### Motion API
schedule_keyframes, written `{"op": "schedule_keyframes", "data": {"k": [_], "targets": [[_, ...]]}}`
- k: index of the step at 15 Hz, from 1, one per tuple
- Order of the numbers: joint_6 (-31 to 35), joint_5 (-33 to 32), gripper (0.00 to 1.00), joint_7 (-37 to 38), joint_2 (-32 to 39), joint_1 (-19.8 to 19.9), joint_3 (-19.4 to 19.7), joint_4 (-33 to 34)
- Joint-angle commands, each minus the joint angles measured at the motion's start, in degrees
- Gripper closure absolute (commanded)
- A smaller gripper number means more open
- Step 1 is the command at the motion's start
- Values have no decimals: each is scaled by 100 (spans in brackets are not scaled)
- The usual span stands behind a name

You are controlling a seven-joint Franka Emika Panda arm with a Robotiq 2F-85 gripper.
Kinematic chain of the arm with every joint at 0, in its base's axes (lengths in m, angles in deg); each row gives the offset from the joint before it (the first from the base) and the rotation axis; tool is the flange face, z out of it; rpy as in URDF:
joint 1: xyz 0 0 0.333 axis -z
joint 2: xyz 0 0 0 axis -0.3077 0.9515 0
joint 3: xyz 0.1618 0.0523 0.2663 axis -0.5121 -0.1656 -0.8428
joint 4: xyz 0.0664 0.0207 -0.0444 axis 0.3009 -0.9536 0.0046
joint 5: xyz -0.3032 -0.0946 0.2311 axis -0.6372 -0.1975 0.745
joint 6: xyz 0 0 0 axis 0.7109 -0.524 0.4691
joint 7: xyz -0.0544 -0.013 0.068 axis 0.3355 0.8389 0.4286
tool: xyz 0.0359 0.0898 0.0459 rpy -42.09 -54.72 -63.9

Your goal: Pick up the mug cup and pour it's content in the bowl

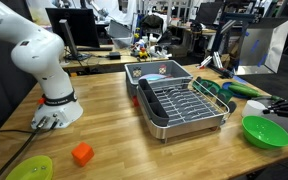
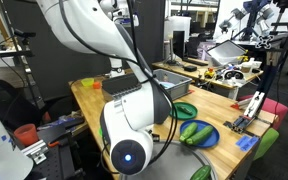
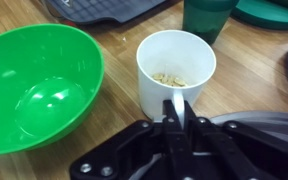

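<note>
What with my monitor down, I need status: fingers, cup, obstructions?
Fingers shut on handle of small white round cup. Cup upright, tan bits inside, unpoured. Bright green round plastic bowl close beside it, apart; nothing between.

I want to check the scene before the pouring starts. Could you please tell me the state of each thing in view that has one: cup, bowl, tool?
mug cup: upright on the table, a few pale pieces inside, not yet tipped.
bowl: upright, empty, beside the mug cup, not touching it.
tool: shut on the mug cup's handle.
</note>
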Motion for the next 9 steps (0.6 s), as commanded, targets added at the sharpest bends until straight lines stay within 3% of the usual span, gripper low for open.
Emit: {"op": "schedule_keyframes", "data": {"k": [1,9], "targets": [[-38,109,98,-184,-66,57,47,-4],[220,-609,98,-438,-540,-70,337,-110]]}}
